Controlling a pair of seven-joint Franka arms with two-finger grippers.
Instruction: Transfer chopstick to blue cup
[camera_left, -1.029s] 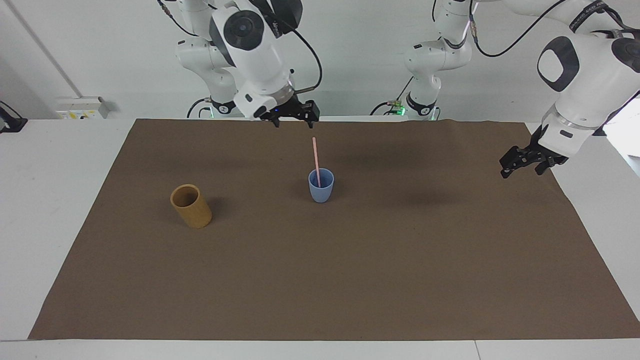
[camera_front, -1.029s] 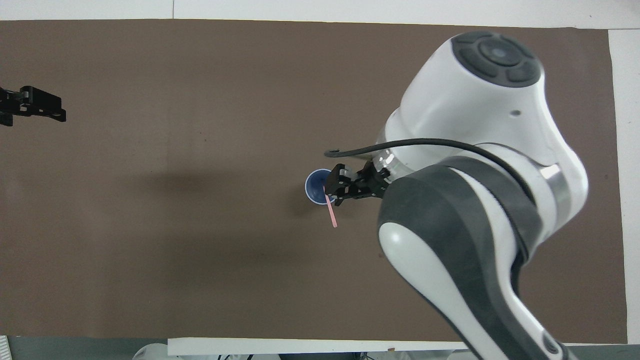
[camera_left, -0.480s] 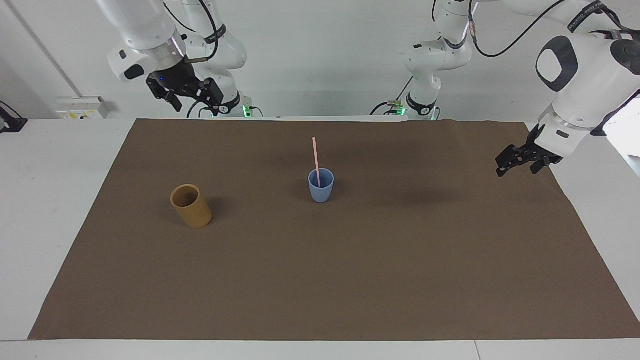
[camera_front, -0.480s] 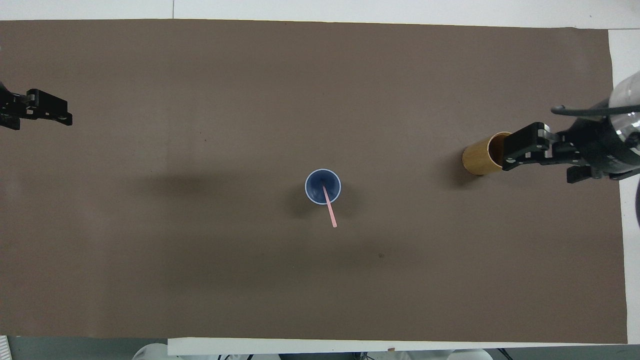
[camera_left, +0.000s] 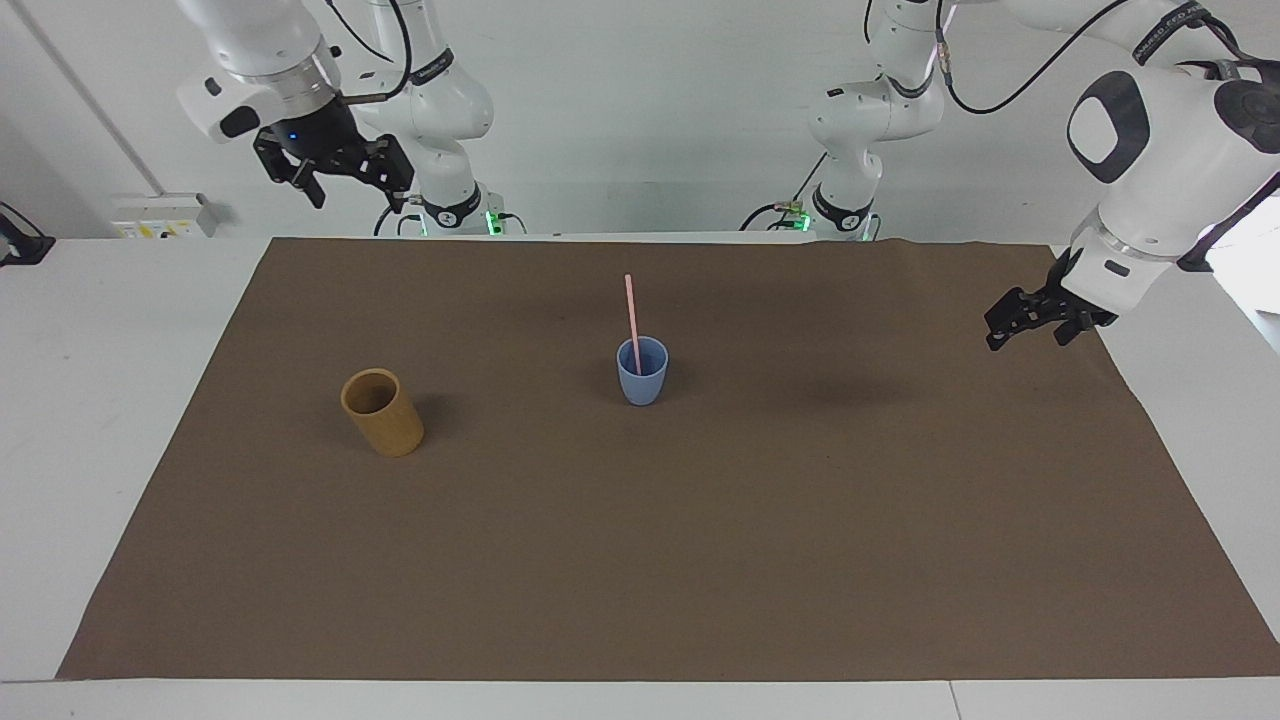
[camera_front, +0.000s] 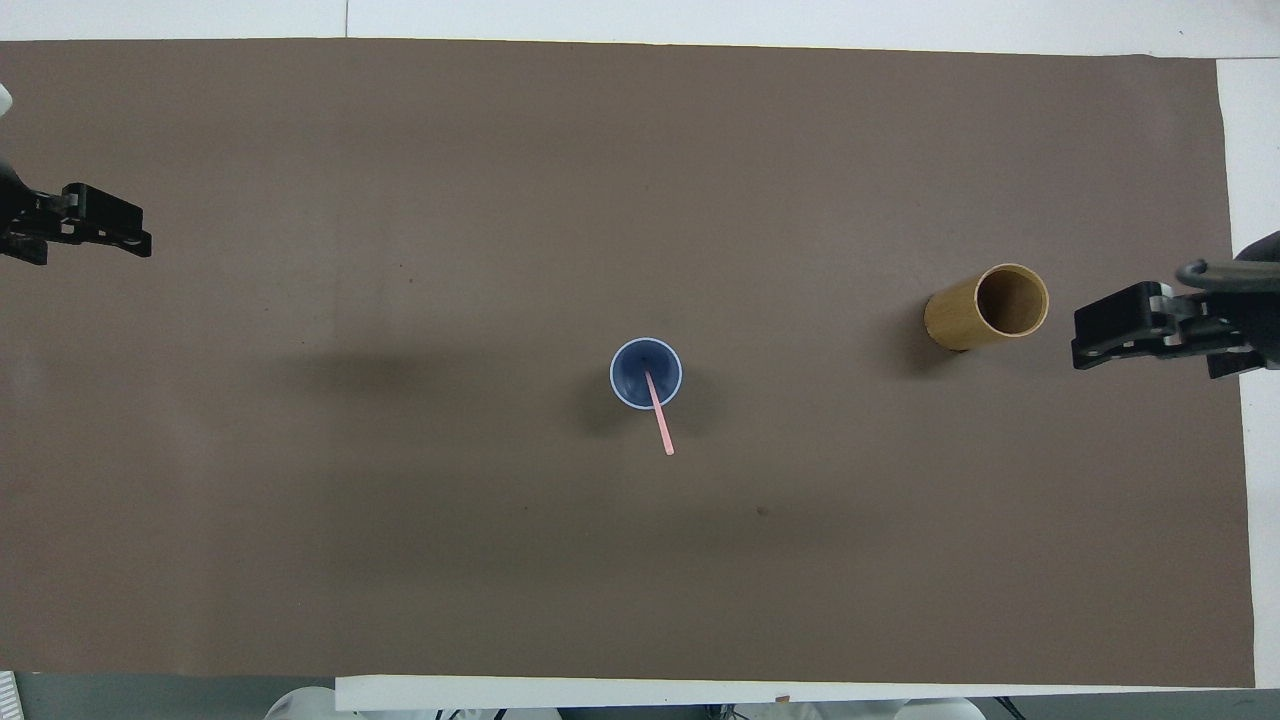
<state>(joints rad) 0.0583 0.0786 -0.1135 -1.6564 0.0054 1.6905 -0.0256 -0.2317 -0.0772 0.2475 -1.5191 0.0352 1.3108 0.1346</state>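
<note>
1. You can see the stick (camera_left: 631, 315) standing in the blue cup (camera_left: 642, 372), near the middle of the mat (camera_left: 700, 560). Its top leans toward the robots and rests on the rim.
2. The tan cup (camera_left: 381, 411) is upright and empty, well apart, toward the right arm's end of the counter (camera_left: 90, 400).
3. The right pincer (camera_left: 335, 165) is high in the air at its own end, jaws wide, holding nothing.
4. The left pincer (camera_left: 1035, 318) waits over the mat's edge at its own end, also wide and empty.
5. I judge the transfer is done; the step in hand is only the retreat of the arms.
6. The next move calls for nothing near the blue cup. A touch there could tip the cup or the stick.
</note>
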